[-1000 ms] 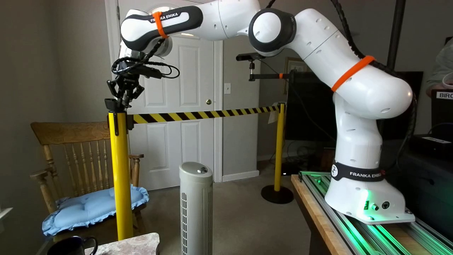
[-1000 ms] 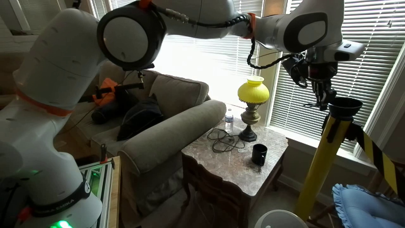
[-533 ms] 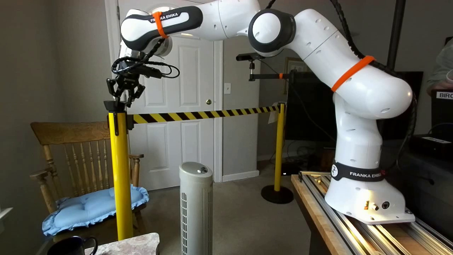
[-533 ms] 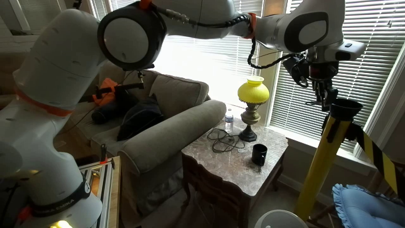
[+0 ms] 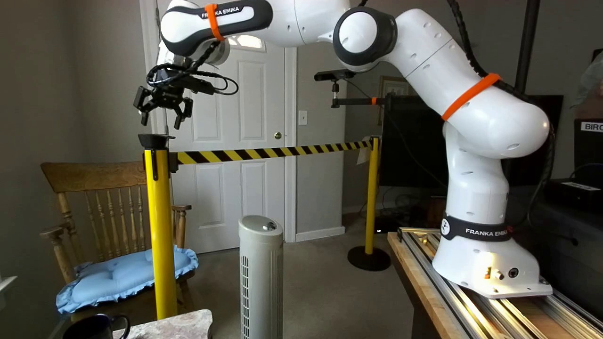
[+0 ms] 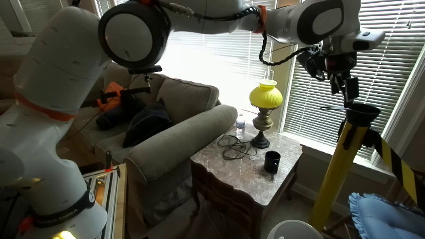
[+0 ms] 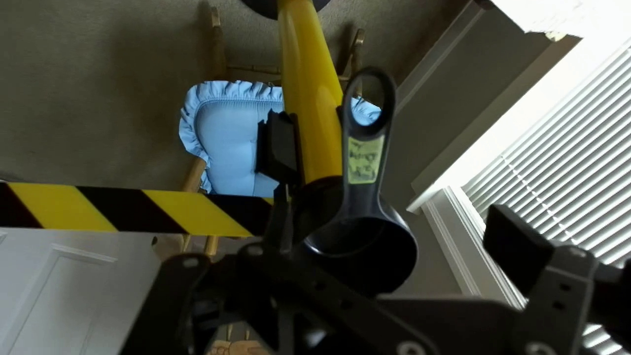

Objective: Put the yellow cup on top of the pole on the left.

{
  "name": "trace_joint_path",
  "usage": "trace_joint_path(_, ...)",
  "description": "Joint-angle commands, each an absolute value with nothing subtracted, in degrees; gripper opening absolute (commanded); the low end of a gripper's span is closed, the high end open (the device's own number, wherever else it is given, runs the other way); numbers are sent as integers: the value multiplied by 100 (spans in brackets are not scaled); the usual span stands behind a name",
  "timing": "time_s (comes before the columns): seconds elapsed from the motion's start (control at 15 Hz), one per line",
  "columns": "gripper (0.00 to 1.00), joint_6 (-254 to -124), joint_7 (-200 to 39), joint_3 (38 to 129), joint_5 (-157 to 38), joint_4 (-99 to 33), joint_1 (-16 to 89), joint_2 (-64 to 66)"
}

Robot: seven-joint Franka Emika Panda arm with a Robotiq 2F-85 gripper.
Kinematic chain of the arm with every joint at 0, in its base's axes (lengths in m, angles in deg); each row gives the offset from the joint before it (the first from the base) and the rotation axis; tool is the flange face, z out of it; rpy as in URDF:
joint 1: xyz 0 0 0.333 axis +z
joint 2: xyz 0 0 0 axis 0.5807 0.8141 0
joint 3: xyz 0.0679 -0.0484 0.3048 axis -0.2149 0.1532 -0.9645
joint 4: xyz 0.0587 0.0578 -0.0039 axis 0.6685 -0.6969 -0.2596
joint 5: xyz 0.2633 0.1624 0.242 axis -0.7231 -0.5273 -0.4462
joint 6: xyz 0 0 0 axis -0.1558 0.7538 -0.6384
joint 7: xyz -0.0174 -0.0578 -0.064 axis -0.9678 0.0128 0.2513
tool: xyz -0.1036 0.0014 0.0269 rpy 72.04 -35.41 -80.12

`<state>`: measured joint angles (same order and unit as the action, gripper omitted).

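Note:
The thick yellow pole (image 5: 162, 235) stands upright in front of the wooden chair, also visible in the wrist view as a yellow pole (image 7: 313, 98). On its dark top sits a cup (image 5: 153, 140), in both exterior views. This cup (image 7: 365, 241) is black rather than yellow; a yellowish label (image 7: 365, 159) marks its long handle (image 7: 362, 197). No cup that is itself yellow shows. My gripper (image 5: 161, 121) hangs just above the cup, its jaws spread wide with nothing between them. In an exterior view the gripper (image 6: 343, 94) stands over the handle side, apart from the rim.
Striped tape (image 5: 273, 153) runs from the pole to another yellow post (image 5: 372, 197). A wooden chair (image 5: 94, 176) with a blue cushion (image 5: 122, 275) stands behind. A tower fan (image 5: 261, 278) is nearby. The stone-topped table (image 6: 232, 172) bears a black mug (image 6: 272, 162) and a lamp (image 6: 265, 96).
A second ago my gripper was shut at the cup's handle side; it has let go, spread its jaws and risen. The cup dropped very slightly and stays on the pole.

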<state>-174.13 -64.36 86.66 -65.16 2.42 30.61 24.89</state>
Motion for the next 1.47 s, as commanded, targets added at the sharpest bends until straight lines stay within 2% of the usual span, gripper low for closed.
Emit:
trace_joint_path(0.0,100,-17248,-6508,8724,-6303,-421,3239,1750)
trace_joint_path(0.53,100,-16518,-7528,8433,-6048,-2040,3526,292)
trace_joint_path(1.07,100,-16675,-9470,7917,-6131,-3780,3544,-729)
trace_joint_path(1.33,100,-16814,-10715,7874,-6221,-4260,3483,-948)
trace_joint_path(1.4,100,-16547,-10159,7910,-6122,-3767,3559,-676)
